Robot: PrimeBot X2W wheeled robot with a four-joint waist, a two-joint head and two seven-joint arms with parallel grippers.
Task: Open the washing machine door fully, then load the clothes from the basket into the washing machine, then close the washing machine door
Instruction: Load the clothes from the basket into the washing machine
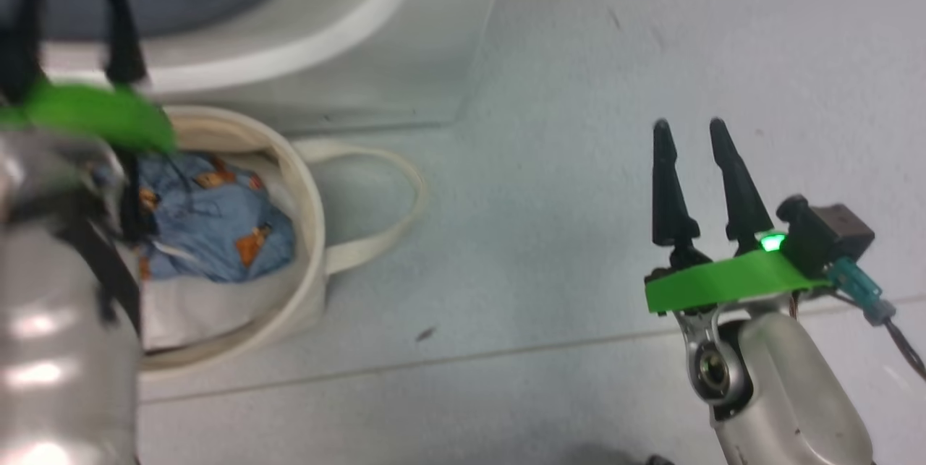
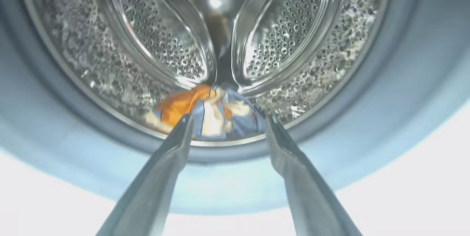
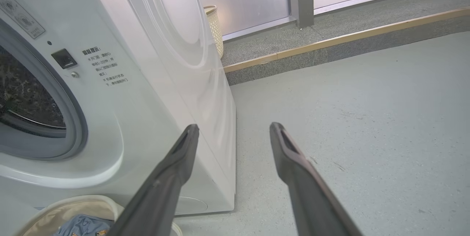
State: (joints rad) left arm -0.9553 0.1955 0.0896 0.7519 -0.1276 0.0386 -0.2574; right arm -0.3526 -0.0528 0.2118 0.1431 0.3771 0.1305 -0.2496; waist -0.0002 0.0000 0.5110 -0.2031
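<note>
Head view looks steeply down on the basket (image 1: 311, 190) before the washer (image 1: 347, 31). Left wrist view peers close into the drum (image 2: 282, 45). Right wrist view, low beside the washer, shares basket and front.

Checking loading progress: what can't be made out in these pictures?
- Head view: clothes in the basket, left part hidden by the left arm; count unclear.
- Left wrist view: garment in the drum, blurred, sides behind the left gripper's fingers.
- Right wrist view: basket cut off by bottom edge; label print too small.
</note>
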